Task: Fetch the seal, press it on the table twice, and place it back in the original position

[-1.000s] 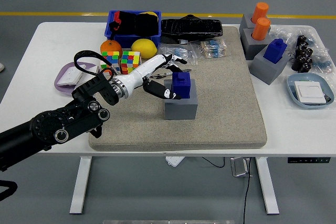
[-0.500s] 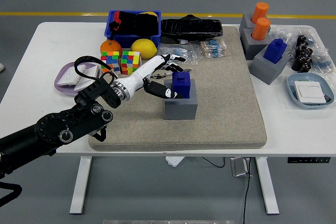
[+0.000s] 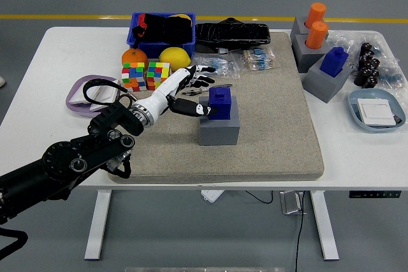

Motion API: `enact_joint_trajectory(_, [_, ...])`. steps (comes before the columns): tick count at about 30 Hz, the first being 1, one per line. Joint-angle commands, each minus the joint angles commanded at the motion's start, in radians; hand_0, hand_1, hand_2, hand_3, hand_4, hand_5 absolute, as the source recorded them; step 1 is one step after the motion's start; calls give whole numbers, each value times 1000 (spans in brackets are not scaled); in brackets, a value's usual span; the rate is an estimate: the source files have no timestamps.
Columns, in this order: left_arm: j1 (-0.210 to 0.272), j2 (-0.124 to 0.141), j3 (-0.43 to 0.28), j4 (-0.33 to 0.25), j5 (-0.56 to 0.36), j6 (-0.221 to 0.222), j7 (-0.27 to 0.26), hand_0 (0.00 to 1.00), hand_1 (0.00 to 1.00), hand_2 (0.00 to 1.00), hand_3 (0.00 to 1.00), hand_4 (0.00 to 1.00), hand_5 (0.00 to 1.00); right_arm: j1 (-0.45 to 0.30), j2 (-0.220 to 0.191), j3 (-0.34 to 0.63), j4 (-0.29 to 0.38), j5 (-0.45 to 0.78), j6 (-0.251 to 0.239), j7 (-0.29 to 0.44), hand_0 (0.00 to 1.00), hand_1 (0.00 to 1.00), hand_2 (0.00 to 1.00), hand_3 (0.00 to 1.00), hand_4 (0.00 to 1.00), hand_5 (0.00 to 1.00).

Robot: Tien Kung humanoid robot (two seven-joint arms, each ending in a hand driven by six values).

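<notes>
Blue seal (image 3: 220,102) sits upright in grey holder (image 3: 219,128) at mat (image 3: 274,125) centre, handle up for easy grab. Left hand (image 3: 190,90) at seal's 9 o'clock, fingers spread, gripping nothing, thumb just beside seal. Right arm unseen.

Just right of the left hand's fingers (image 3: 199,81), the blue seal (image 3: 220,102) on its grey block (image 3: 219,125) blocks passage. Behind them crowd two colour cubes (image 3: 146,74), a lemon (image 3: 174,58) and packets (image 3: 237,62). In front, bare mat (image 3: 268,151) lies open.
</notes>
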Motion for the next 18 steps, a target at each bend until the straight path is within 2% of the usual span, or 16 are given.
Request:
enact_joint_trajectory(7, [27,-1,-4,-13,-103,-13,-16,766,719,704,851,930,2,-2,1,0,0,-1,0,0,847,781,784,754,853,529])
enact_joint_trajectory(18, [60,-10,-1,-20,-103,-7,-112,780,708,677,838,930,2,-4,3,-13,1,1,2,1,847,782,784,754,853,528])
